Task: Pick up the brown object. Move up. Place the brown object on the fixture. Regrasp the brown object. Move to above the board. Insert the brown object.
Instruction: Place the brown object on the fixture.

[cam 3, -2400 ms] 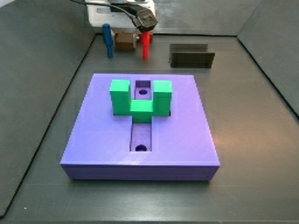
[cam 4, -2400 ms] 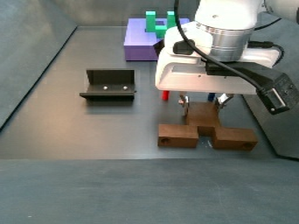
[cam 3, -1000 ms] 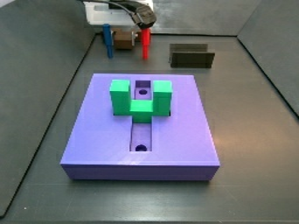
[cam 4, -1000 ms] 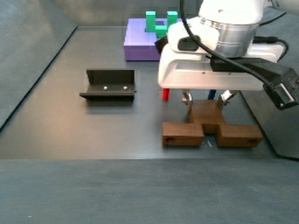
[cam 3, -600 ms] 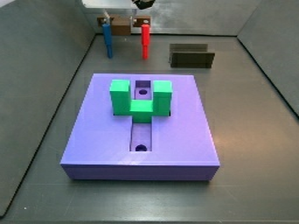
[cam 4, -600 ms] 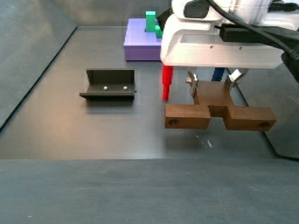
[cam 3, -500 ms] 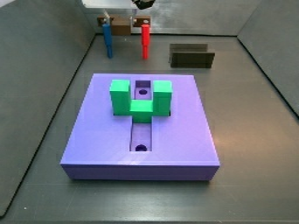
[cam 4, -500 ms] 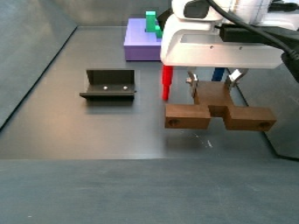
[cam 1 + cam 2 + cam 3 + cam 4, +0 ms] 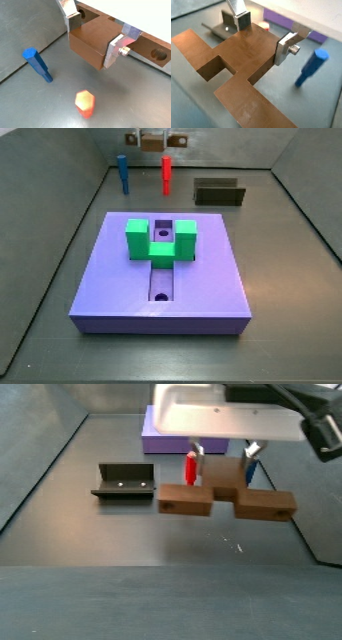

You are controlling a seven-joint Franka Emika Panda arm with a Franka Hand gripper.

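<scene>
— Moved since earlier? Brown object [image 9: 225,497] is now lifted well clear of the floor, clamped by the gripper [image 9: 227,464].
— Beyond it? Fixture [image 9: 123,482] sits empty; board [image 9: 162,269] is seen farthest.

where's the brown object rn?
The brown object is clamped in the gripper, lifted off the floor. In a side view it hangs beside the fixture, near the red peg, well away from the board.

Robot lab test cell, bare grey walled floor [image 9: 287,278], purple board [image 9: 162,278], dark fixture [image 9: 124,481] (rig hardware), gripper [image 9: 219,459] overhead
</scene>
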